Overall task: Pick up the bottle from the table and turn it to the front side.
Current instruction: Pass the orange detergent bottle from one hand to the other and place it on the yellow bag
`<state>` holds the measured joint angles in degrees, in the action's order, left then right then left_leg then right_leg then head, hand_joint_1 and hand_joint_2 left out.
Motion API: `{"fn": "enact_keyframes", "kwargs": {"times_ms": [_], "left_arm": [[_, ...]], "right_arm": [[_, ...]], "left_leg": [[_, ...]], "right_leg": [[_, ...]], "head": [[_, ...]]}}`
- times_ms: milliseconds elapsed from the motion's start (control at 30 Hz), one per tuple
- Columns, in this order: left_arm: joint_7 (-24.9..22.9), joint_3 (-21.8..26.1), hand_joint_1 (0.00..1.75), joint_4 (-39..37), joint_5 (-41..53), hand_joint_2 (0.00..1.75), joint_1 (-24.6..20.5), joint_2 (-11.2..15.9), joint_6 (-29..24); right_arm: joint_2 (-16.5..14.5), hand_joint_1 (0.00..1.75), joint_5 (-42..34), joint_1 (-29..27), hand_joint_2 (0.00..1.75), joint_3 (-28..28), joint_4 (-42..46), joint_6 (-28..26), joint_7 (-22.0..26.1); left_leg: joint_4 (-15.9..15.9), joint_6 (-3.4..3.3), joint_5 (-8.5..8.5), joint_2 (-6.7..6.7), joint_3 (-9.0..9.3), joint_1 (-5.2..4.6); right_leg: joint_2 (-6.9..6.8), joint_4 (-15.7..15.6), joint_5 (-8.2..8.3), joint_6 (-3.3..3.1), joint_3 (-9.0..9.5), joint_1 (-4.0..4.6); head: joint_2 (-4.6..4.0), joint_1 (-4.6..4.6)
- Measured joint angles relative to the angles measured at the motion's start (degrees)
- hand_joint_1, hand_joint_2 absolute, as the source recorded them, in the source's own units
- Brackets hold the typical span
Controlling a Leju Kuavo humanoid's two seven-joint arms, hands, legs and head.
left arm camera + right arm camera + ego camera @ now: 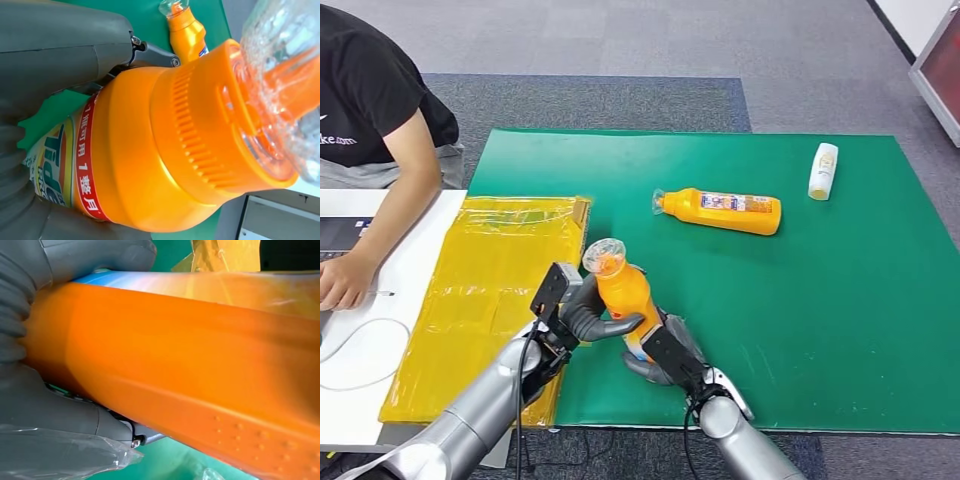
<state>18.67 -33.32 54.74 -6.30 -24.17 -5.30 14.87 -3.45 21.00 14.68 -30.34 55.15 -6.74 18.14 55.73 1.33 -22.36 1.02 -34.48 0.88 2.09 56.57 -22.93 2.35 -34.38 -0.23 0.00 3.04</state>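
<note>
Done so far: I have the orange plastic bottle with the clear cap (622, 290) lifted off the green table mat (848, 330); it stands nearly upright, cap up, over the mat's left part.
Left to do: turning it to its front. My left wrist view shows part of a printed label, so I judge the turn is under way; I cannot tell whether it is finished.
My left hand (586, 312): wrapped around the bottle's upper body, thumb across its near side.
My right hand (669, 352): closed on the bottle's lower part, just below my left hand.
Bottle against the mat: raised above its left part, well apart from the second orange bottle (724, 211) lying near the mat's middle.
</note>
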Motion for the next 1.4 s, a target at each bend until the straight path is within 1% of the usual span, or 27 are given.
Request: {"fn": "enact_keyframes", "kwargs": {"times_ms": [100,233,267,333,367,400,467,500,533,667,800,900,1167,1267,1400], "left_arm": [[0.02,-0.09,1.75,-0.05,2.19,1.75,-0.20,0.23,-0.65],[-2.21,-0.53,1.75,0.96,6.77,1.75,-1.18,1.79,-1.09],[-2.87,-0.69,1.75,1.51,7.86,1.75,-1.48,2.37,-0.94],[-4.17,-0.92,1.75,2.94,9.66,1.75,-2.03,3.70,-0.01],[-4.81,-0.99,1.75,3.75,10.35,1.75,-2.30,4.47,0.78],[-5.43,-1.04,1.75,4.57,10.83,1.75,-2.58,5.26,1.80],[-6.45,-1.17,1.75,6.08,11.17,1.75,-3.18,6.78,3.90],[-6.90,-1.23,1.75,6.76,11.15,1.75,-3.48,7.52,4.88],[-7.25,-1.28,1.75,7.37,11.13,1.75,-3.77,8.25,5.67],[-8.26,-1.11,1.75,9.32,10.99,1.75,-5.24,11.50,7.47],[-8.91,-0.40,1.75,10.46,10.80,1.75,-7.23,14.12,7.72],[-9.18,-0.07,1.75,11.15,10.06,1.75,-7.63,15.20,7.61],[-9.61,-0.31,1.75,11.81,9.31,1.75,-8.07,15.95,8.35],[-11.47,-1.12,1.75,11.88,9.52,1.75,-10.06,17.27,11.20],[-14.28,-3.26,1.75,11.88,9.64,1.75,-14.35,20.46,16.97]], "right_arm": [[0.00,1.75,-0.22,-0.18,1.75,-0.01,0.00,-0.31,0.01],[-0.02,1.75,-0.42,-0.61,1.75,0.18,0.01,-1.18,0.05],[-0.05,1.73,-0.42,-0.67,1.75,0.25,0.01,-1.28,0.07],[-0.13,1.63,-0.29,-0.78,1.75,0.37,0.01,-1.43,0.11],[-0.17,1.52,-0.21,-0.83,1.75,0.41,0.01,-1.47,0.14],[-0.23,1.25,-0.14,-0.89,1.75,0.45,0.00,-1.49,0.17],[-0.40,0.48,-0.09,-1.00,1.75,0.46,0.00,-1.46,0.22],[-0.51,0.15,-0.12,-1.10,1.75,0.46,0.00,-1.44,0.29],[-0.63,0.00,-0.16,-1.24,1.75,0.46,0.00,-1.46,0.39],[-0.98,0.00,-0.30,-2.21,1.75,0.51,0.00,-1.88,0.71],[-0.98,0.00,-0.39,-3.35,0.00,0.61,0.00,-2.20,0.66],[-1.01,0.00,-0.55,-3.70,0.00,0.61,0.00,-2.37,0.57],[-1.31,0.00,-0.93,-3.84,0.00,0.64,-0.01,-2.37,0.41],[-1.31,0.00,-1.23,-3.99,0.00,0.67,-0.05,-2.53,0.27],[-1.31,0.00,-1.49,-4.18,0.00,0.69,-0.36,-2.49,0.48]], "left_leg": [[0.00,0.00,0.00,0.00,-0.01,0.00],[0.00,0.00,0.00,-0.01,0.00,0.00],[0.00,0.01,0.00,-0.01,0.01,0.00],[0.00,0.01,0.01,-0.02,0.01,0.00],[0.00,0.01,0.02,-0.01,0.01,0.01],[0.00,0.01,0.04,-0.01,0.00,0.01],[0.00,0.02,0.06,-0.01,0.00,0.01],[0.00,0.03,0.06,-0.01,-0.01,0.01],[0.00,0.04,0.07,-0.02,-0.02,0.01],[0.00,0.02,0.08,-0.01,-0.12,0.01],[0.00,0.01,0.09,-0.01,-0.22,0.01],[0.00,0.00,0.10,0.00,-0.29,0.02],[0.04,-0.01,0.09,0.01,-0.43,0.00],[0.05,0.01,0.11,0.01,-0.47,0.01],[0.05,0.07,0.16,0.01,-0.49,0.03]], "right_leg": [[0.00,0.00,-0.01,0.00,-0.01,0.00],[0.00,0.00,-0.01,0.00,-0.01,0.00],[0.01,0.00,0.00,-0.01,-0.01,0.00],[0.01,0.00,0.00,-0.01,-0.02,0.01],[0.01,0.01,0.00,-0.01,-0.02,0.01],[0.00,0.01,0.01,-0.01,-0.02,0.01],[0.01,0.03,0.02,-0.03,-0.03,0.02],[0.01,0.03,0.03,-0.04,-0.05,0.02],[0.01,0.03,0.04,-0.05,-0.07,0.02],[0.00,0.04,0.04,-0.05,-0.15,0.02],[0.00,0.05,0.05,-0.06,-0.24,0.02],[-0.03,0.05,0.05,-0.06,-0.29,0.02],[-0.02,0.04,0.05,-0.06,-0.44,0.00],[-0.02,0.05,0.07,-0.06,-0.50,0.01],[-0.02,0.08,0.08,-0.07,-0.53,0.03]], "head": [[0.00,0.01],[0.00,0.00],[0.00,0.01],[0.00,0.02],[0.00,0.02],[0.00,0.01],[0.00,0.01],[0.00,0.01],[0.00,0.01],[0.00,0.00],[0.00,0.02],[0.00,0.01],[0.00,0.01],[0.00,0.01],[0.00,0.02]]}}
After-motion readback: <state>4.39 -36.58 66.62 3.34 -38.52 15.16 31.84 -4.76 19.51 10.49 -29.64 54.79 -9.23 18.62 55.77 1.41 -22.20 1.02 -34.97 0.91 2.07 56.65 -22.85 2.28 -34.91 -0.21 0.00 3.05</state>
